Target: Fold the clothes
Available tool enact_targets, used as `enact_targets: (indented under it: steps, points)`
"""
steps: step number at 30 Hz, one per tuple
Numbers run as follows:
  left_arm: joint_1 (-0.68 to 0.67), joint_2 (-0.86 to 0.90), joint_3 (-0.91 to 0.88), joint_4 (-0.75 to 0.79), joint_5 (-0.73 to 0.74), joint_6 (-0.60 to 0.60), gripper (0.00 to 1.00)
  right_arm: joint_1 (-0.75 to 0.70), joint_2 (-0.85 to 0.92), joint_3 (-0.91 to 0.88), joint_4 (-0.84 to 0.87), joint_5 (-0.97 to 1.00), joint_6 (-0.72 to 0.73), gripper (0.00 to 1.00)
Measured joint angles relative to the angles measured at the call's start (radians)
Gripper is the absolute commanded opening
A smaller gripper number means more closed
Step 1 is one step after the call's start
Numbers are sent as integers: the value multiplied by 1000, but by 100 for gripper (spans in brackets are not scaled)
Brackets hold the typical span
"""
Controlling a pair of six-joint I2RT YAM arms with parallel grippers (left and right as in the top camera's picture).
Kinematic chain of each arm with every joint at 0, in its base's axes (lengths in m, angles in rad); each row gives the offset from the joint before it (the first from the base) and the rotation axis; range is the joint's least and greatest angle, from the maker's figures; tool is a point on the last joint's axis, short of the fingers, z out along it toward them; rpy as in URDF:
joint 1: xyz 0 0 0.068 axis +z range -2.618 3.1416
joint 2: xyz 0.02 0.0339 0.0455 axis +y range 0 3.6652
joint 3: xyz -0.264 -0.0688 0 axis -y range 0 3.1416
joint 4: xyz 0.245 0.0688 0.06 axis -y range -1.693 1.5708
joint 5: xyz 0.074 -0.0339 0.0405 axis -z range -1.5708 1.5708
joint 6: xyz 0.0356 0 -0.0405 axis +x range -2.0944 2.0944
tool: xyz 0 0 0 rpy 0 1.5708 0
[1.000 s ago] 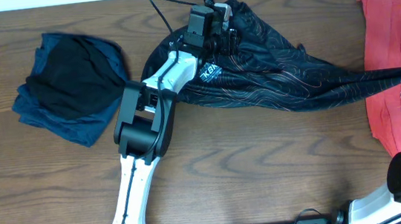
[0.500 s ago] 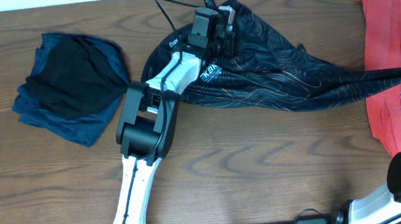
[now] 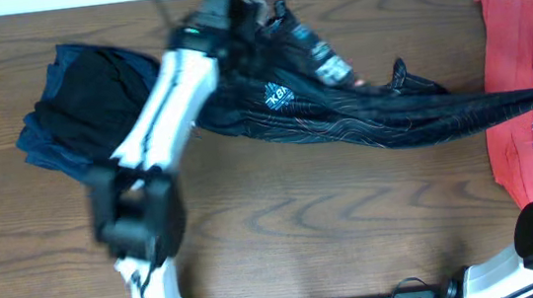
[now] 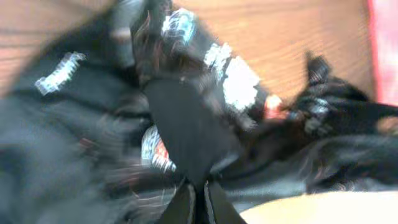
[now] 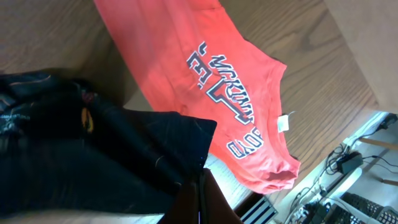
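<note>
Both L claw (image 4: 199, 198) & R claw (image 5: 198, 188) clench jersey (image 3: 363, 119) slack betw. them; we risk slip if yanked.

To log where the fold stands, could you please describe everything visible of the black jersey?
The black jersey looks like thin, soft fabric with fine orange contour lines and white logo patches. It lies as a long creased band across the wooden table, bunched at its left end and tapering rightward, where it crosses the coral-red T-shirt. The left gripper is shut on the bunched end, and the right gripper is shut on the narrow end.
</note>
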Motion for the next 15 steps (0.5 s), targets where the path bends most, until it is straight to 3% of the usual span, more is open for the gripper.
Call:
enact_targets:
  steps: [5,9,15]
  points:
    - [42,-166,10,-269,0,14,6,0,0,0,-3,-21,-11,1]
    - [29,-176,6,-475,0,22,6,0,0,0,-2,-26,-18,1]
    - [-11,-163,-128,-519,-7,23,6,0,0,0,-1,-29,-21,1]
